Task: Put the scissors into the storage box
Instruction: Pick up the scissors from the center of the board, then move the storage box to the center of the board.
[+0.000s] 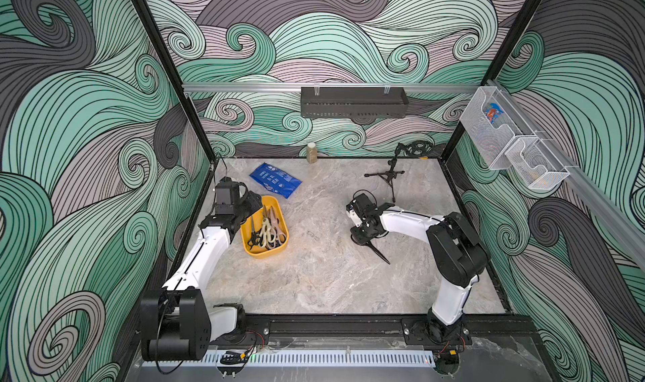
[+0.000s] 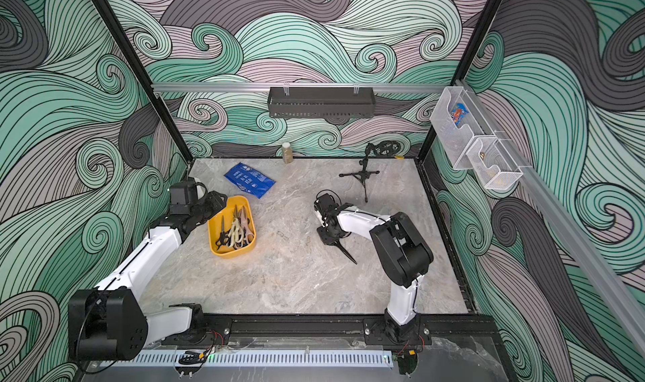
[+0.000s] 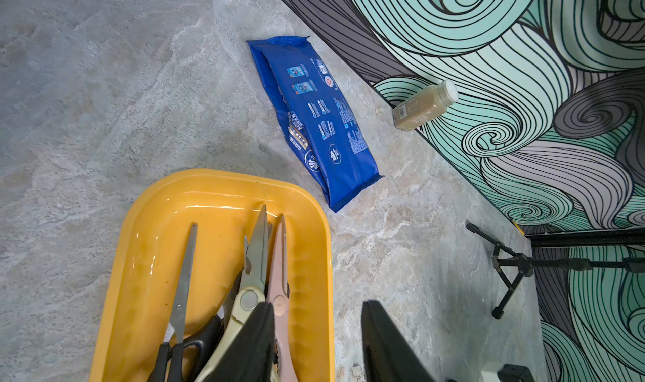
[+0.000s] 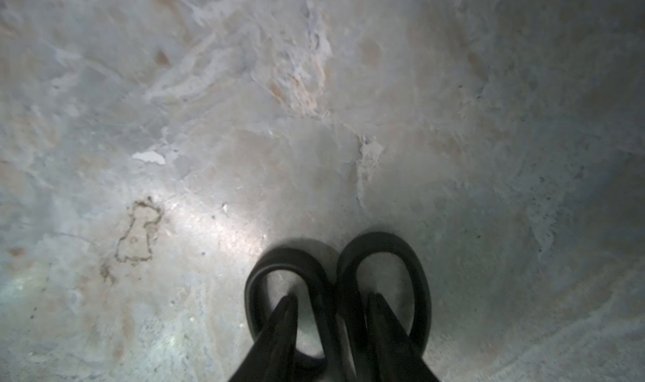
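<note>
Your left hand (image 3: pixel 317 305) hangs open and empty over the storage box (image 1: pixel 265 255), which holds several scissors (image 1: pixel 267 232). Far from the box, your right hand (image 4: pixel 331 297) has its fingers (image 4: pixel 279 331) inside the rings of the black scissors (image 4: pixel 380 240) on the desk (image 1: pixel 314 275), placed to pinch them. You can't tell if it grips.

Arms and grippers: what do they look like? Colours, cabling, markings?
Both alike. The left arm and right arm: glossy white link shells between bulky black joint housings, a thin black cable running along the white. The left gripper and right gripper are all black, with flat tapering fingers. At the bases, red wires show. No legible markings.
</note>
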Controlling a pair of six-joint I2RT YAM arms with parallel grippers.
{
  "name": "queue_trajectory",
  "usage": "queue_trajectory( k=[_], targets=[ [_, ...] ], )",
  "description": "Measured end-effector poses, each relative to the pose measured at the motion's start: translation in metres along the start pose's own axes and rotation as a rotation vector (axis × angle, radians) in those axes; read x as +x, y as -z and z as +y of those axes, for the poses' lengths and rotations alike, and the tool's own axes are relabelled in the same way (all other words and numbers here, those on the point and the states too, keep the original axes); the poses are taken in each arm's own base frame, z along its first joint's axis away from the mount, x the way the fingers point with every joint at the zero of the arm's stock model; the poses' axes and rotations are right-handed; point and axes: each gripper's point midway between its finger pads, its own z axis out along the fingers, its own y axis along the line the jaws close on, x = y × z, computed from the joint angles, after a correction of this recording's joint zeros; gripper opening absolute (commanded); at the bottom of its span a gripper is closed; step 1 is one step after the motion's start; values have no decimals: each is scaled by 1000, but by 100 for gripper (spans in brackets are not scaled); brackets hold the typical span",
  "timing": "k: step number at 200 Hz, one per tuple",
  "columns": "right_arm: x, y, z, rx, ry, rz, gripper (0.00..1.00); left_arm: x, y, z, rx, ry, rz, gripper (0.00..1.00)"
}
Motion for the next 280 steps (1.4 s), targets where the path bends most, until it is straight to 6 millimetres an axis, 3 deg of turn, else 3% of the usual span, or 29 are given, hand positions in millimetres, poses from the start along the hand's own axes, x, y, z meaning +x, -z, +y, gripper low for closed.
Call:
queue_trajectory(
  k=[45, 93, 108, 143, 174, 207, 244, 280],
  targets=[
    [-3, -1, 1, 22, 22, 4, 20, -3, 1, 5, -3, 13, 0, 44],
    [-3, -1, 1, 23, 27, 9, 0, -10, 2, 15, -12, 39, -9, 44],
    [-3, -1, 1, 23, 29, 10, 0, -14, 3, 22, -18, 56, -16, 44],
    [-4, 0, 2, 13, 28, 8, 0, -30, 6, 49, -46, 136, -40, 44],
    [-6, 3, 5, -29, 13, 0, 0, -34, 8, 89, -79, 267, -78, 44],
    [-32, 33, 0, -125, -60, -92, 0, -23, 4, 119, -104, 373, -84, 44],
    [-65, 78, -19, -230, -160, -247, 0, -17, -7, 116, -39, 399, -68, 44],
    [-74, 91, -19, -375, -243, -307, 0, -4, -18, 110, 37, 413, -19, 43]
  ],
)
